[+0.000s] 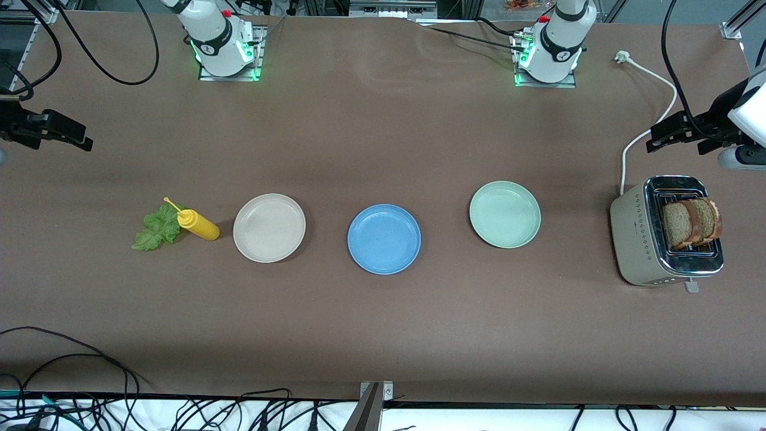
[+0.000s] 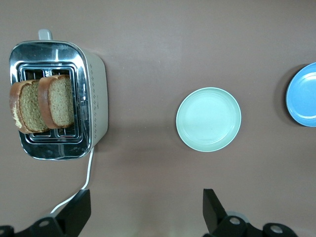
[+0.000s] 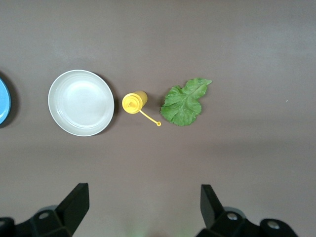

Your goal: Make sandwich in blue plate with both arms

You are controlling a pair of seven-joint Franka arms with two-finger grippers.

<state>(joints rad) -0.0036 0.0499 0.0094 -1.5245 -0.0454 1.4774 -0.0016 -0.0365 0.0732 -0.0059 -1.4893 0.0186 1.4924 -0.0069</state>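
Initially, we see the blue plate (image 1: 384,239) bare at mid-table, between a beige plate (image 1: 269,227) and a pale green plate (image 1: 505,214). Two bread slices (image 1: 692,223) stand upright in the toaster (image 1: 667,239) at the left arm's end; the lettuce leaf (image 1: 157,228) lies flat beside a yellow squeeze bottle (image 1: 199,224) at the right arm's end. The left gripper (image 2: 146,212) hovers spread wide and empty near the toaster; the right gripper (image 3: 144,210) hovers likewise near the leaf. We judge each arm nearest its own ingredient, the bread probably wanted first.
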